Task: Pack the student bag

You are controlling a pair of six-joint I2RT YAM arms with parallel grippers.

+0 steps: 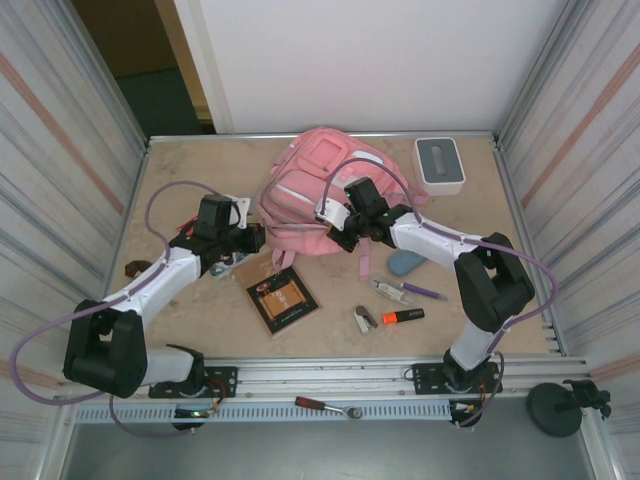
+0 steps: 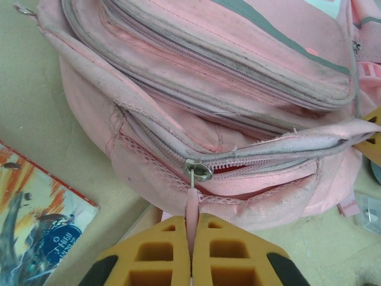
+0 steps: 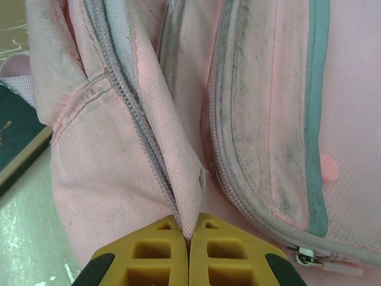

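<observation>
The pink student bag (image 1: 315, 195) lies at the back middle of the table, between both arms. At the bag's near left corner, my left gripper (image 1: 255, 238) is shut on the pink zipper pull (image 2: 192, 205). The pull hangs from a metal slider (image 2: 198, 171) on a partly open front pocket, and the orange fingers (image 2: 161, 250) press together on it. My right gripper (image 1: 335, 225) is on the bag's near right side. It is shut (image 3: 188, 229) on a fold of the bag's fabric (image 3: 181, 179) beside a zipper line.
A brown book (image 1: 283, 297) lies just in front of the bag. To its right are a blue soft object (image 1: 406, 262), a purple pen (image 1: 423, 291), an orange marker (image 1: 403, 316) and a small clip-like item (image 1: 365, 319). A white box with a grey top (image 1: 440, 165) stands back right.
</observation>
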